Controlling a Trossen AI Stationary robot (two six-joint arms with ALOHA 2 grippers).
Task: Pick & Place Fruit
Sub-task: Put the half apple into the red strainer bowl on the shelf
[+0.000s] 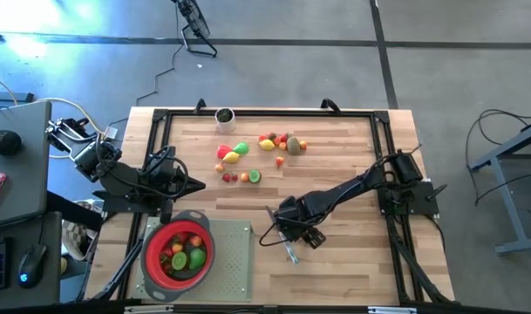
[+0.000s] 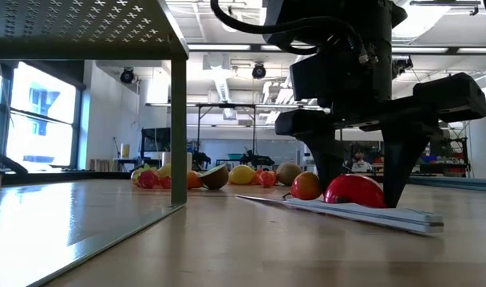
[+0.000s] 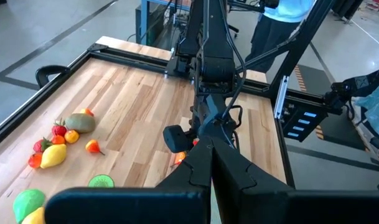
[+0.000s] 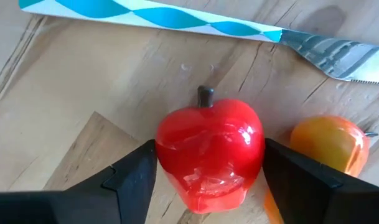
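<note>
Glossy red plastic apple (image 4: 210, 151) sat on the wooden counter (image 1: 352, 174) directly between the right gripper (image 4: 210, 177)'s open jaws, stem pointing away, not yet clamped; the left gripper was closed, farther off.

A light wooden table (image 1: 352, 262) is carrying a scatter of toy fruits (image 1: 256, 153), a red apple (image 4: 211, 152) beside an orange fruit (image 4: 329, 143), a knife (image 4: 239, 28), a grey perforated mat (image 1: 234, 262) and a small white cup (image 1: 223, 116).

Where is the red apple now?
The red apple lies on the table's right half, between the right gripper's jaws, beside an orange fruit and the knife.
</note>
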